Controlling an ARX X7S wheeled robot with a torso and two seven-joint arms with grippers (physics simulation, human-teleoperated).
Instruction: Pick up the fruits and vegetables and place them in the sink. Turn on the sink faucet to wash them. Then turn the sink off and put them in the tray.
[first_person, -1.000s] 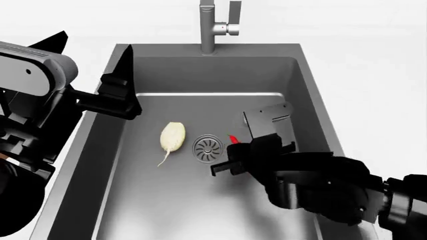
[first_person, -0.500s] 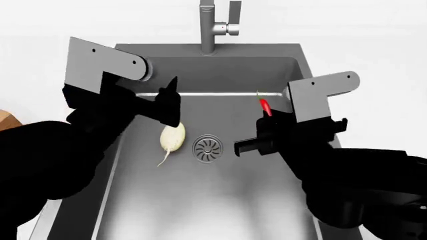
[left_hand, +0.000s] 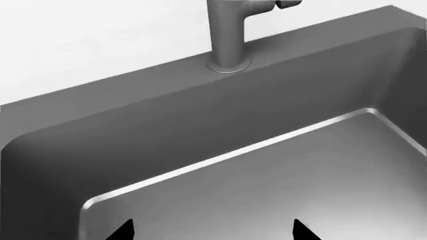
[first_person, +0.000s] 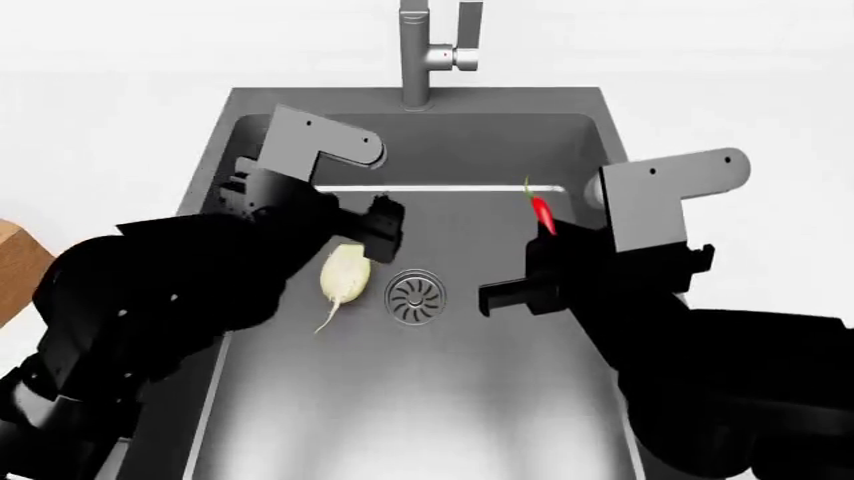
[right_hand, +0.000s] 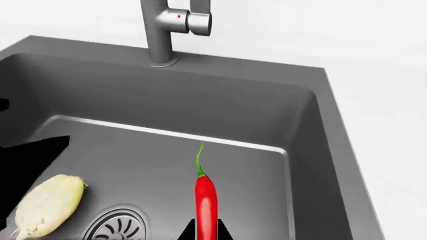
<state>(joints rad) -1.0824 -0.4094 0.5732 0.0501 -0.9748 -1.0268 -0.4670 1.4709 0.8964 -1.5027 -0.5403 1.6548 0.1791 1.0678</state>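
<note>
The red chili pepper (first_person: 541, 211) is pinched in my shut right gripper (first_person: 553, 234) and held above the sink floor, stem pointing at the back wall; it also shows in the right wrist view (right_hand: 205, 194). The pale root vegetable (first_person: 346, 272) lies on the floor of the dark grey sink (first_person: 441, 400), left of the round drain (first_person: 416, 295). My left gripper (first_person: 383, 230) hovers just above the root's far end, jaws wide open and empty; its two fingertips (left_hand: 125, 231) face the sink's back wall (left_hand: 200, 135). The faucet (first_person: 424, 55) stands behind the sink.
The faucet's side lever (right_hand: 190, 22) points straight up. A light-brown wooden corner (first_person: 16, 262) shows at the far left edge of the head view. White counter (first_person: 747, 110) surrounds the sink. Both black arms reach in over the sides of the basin.
My right gripper has lifted the chili off the sink floor by the drain and raised it. My left gripper has swung from the sink's left rim into the basin, over the root.
</note>
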